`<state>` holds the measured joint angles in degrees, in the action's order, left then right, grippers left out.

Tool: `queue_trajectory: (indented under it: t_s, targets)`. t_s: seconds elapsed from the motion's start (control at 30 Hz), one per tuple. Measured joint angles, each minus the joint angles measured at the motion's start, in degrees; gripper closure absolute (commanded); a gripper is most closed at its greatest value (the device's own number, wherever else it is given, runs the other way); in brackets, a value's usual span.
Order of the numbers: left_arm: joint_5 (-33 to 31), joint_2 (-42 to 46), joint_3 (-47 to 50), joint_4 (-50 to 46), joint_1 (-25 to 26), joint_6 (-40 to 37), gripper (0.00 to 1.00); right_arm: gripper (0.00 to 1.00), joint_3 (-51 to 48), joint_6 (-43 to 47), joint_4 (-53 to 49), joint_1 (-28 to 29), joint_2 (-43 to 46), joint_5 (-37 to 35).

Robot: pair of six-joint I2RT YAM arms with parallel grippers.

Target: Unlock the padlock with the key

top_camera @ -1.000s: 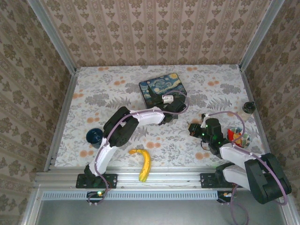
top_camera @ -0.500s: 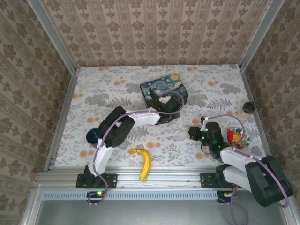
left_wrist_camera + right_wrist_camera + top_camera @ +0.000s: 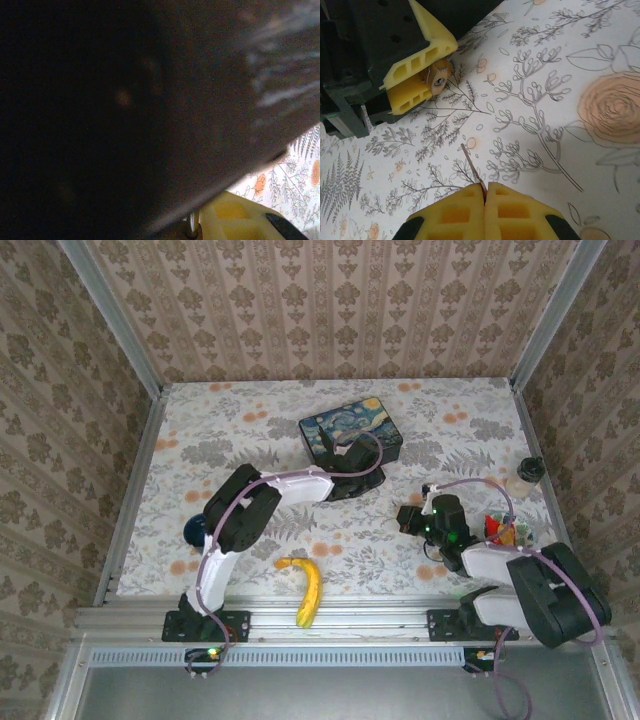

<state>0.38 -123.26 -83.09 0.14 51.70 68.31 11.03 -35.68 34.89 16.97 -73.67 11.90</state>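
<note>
Step in hand: key-to-keyhole alignment; insertion not yet begun.

The padlock is clamped between the yellow fingers of the left gripper, held off the table, just beside the near edge of the painted tin box. Its keyhole is turned toward the right arm.

The right gripper is closed tight on the key; only the thin blade is seen sticking out from between the fingertips. The blade tip is near the keyhole but clearly apart from it, and is pointed somewhat to one side of it.

The left wrist view is mostly dark. A small silvery bit at its bottom edge is possibly the shackle, but this cannot be confirmed.

Next move, as judged:
- the blade is to be lined up with the keyhole axis and its flat matched to the slot
- it is then to be pushed straight in, with the lock held rigid
- a turn is called for only once the blade is fully seated
</note>
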Motion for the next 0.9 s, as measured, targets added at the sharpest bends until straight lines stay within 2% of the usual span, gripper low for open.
queue_trajectory:
  t_s: [0.53,0.9]
  targets:
    - [0.7,0.0,0.2,0.8,-0.1,1.2,1.0,1.0,7.0,-0.1,10.6,0.6,-17.0,0.9]
    - [1.5,0.0,0.2,1.5,-0.4,1.7,1.0,1.0,7.8,-0.1,14.3,0.6,-19.1,1.1]
